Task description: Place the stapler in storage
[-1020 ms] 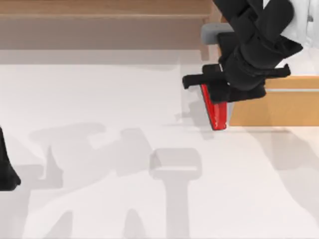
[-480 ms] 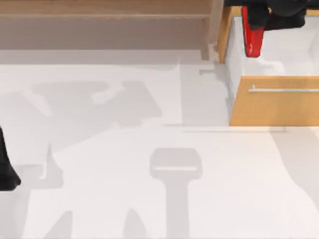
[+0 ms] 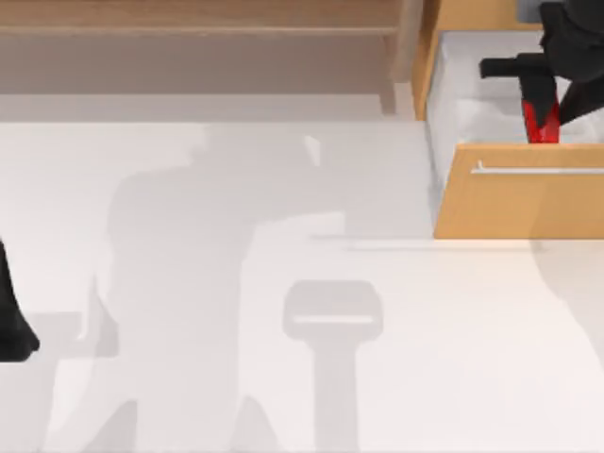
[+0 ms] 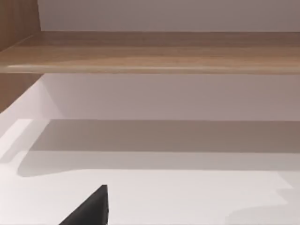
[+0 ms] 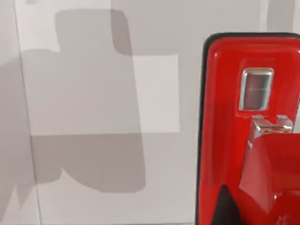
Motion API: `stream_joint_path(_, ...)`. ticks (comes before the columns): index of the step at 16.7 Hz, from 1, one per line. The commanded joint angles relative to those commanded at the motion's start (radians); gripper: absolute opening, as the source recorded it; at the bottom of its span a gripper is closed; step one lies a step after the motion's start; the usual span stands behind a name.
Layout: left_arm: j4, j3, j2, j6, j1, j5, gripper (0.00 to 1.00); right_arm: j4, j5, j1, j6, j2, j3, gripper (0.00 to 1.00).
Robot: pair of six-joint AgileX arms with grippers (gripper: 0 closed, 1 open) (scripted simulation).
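Right gripper clamped on stapler — long axis level, directly over storage interior — left arm parked far left.

Storage at table far right, drawer open. Stapler inside it, under right gripper. Shelf unit along far edge, left of storage. Left arm at left edge.

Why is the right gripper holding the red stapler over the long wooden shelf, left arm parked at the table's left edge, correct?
Not quite. In the top view the right gripper holds the red stapler over the open wooden drawer box, above its white interior, not over the long wooden shelf. The left arm is parked at the table's left edge, as you said.
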Motion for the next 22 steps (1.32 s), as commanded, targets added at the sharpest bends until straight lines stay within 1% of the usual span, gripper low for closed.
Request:
stream_joint_path(4, 0.0, 0.0, 0.0, 0.0, 0.0, 0.0, 1.0, -0.088, -0.022, -0.014, -0.024, 0.114, 0.087, 0.0)
stream_joint_path(9, 0.0, 0.0, 0.0, 0.0, 0.0, 0.0, 1.0, -0.142, -0.045, -0.018, -0.034, 0.161, 0.153, 0.0)
stream_joint_path(22, 0.0, 0.0, 0.0, 0.0, 0.0, 0.0, 1.0, -0.097, -0.045, -0.018, -0.034, 0.154, 0.101, 0.0)
